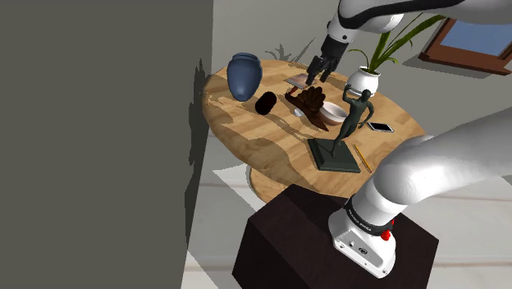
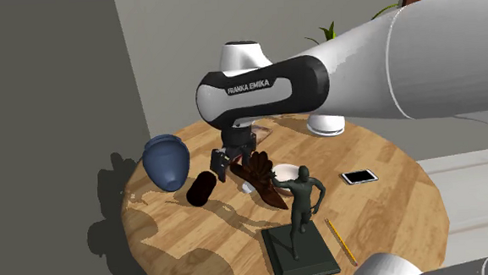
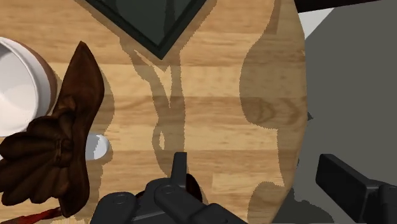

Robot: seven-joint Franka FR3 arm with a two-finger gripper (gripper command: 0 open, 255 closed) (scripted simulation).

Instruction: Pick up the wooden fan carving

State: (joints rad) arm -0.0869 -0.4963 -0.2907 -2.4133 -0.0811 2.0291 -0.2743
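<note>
The fan carving (image 3: 54, 159) was dark brown, the vase (image 1: 244, 75) blue, the statue (image 2: 303, 202) dark greenish-grey, the bowl (image 3: 16, 89) white, the table (image 1: 262, 144) pale, streaked wood grain (my pincer (image 1: 317, 74) all black).

Dark brown fan carving (image 1: 310, 102) lies on the round wooden worktop (image 1: 262, 148), just beside the white bowl (image 1: 335, 110). Blue vase (image 1: 244, 75) stands toward the shoulder view's left.

The hand (image 2: 229, 165) hangs over the round wooden bench (image 2: 389, 211), between the blue vase (image 2: 165, 159) and the dark brown fan carving (image 2: 263, 178). A dark cylinder (image 2: 200, 188) lies near the vase. A white bowl (image 2: 288, 170) sits just behind the carving. A dark statue (image 2: 301, 208) stands nearby, with a pencil (image 2: 341, 241) beside its base.
</note>
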